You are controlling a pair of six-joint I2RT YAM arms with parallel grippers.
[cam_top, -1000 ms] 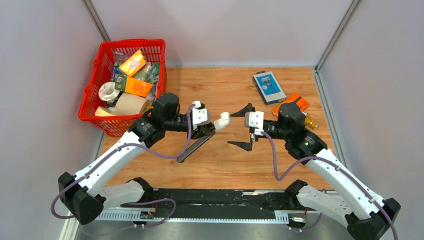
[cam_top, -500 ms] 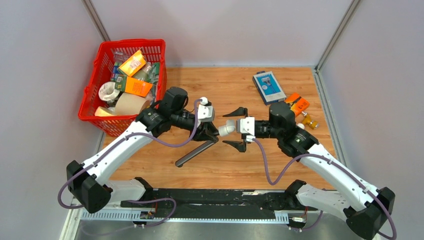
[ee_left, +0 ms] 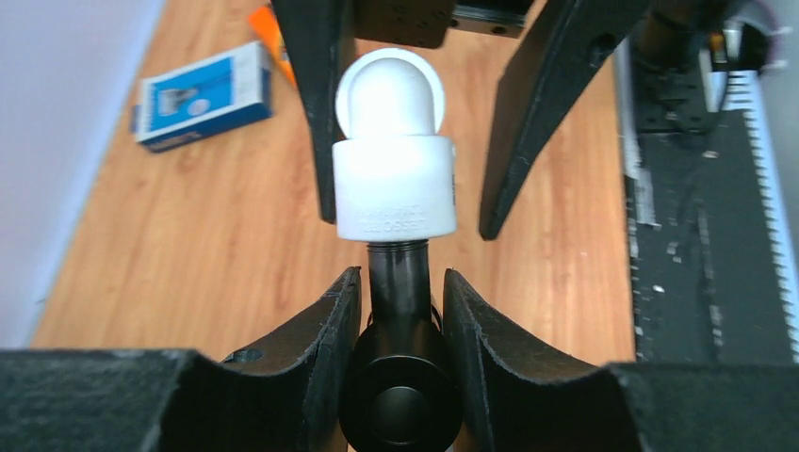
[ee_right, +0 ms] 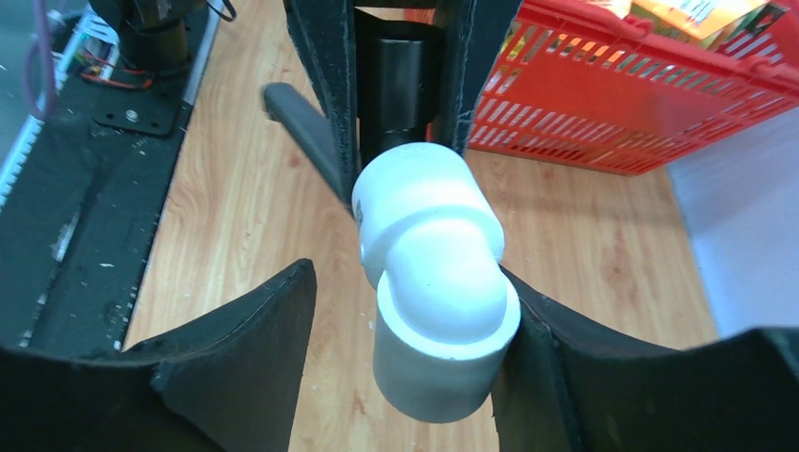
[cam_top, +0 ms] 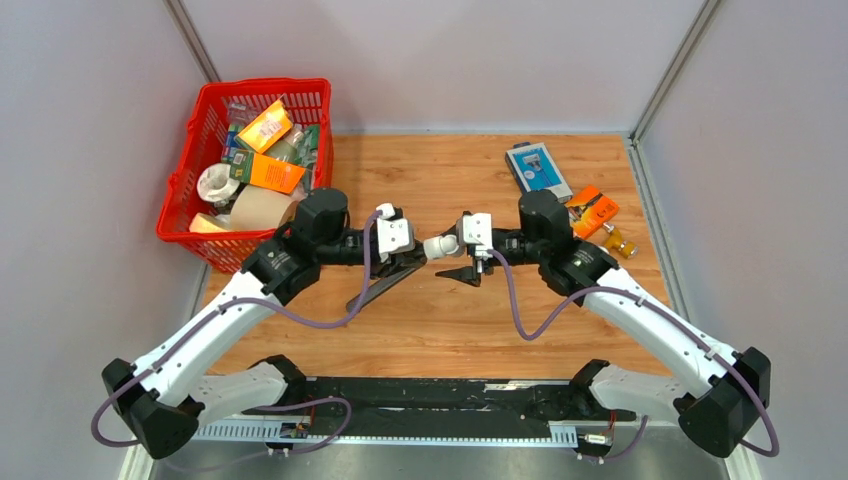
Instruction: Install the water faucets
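My left gripper [cam_top: 415, 256] is shut on the dark metal faucet [ee_left: 400, 377], whose long rod [cam_top: 385, 285] slants down toward the table. The white elbow fitting [cam_top: 440, 245] sits on the faucet's threaded end [ee_left: 394, 179]. My right gripper [cam_top: 458, 247] is open, with its jaws on either side of the elbow [ee_right: 433, 282]. In the right wrist view the right finger [ee_right: 565, 358] touches the elbow and the left finger [ee_right: 254, 348] stands apart from it. The two grippers face each other above the middle of the table.
A red basket [cam_top: 190, 185] full of boxes and tape rolls stands at the back left. A blue box [cam_top: 537, 172], an orange item [cam_top: 590, 208] and a small amber bottle [cam_top: 620, 242] lie at the back right. A black rail [cam_top: 430, 395] runs along the near edge.
My right gripper has moved left, and its open jaws now straddle the elbow. My left gripper, still holding the faucet, moved right and then drew back a little to the left.
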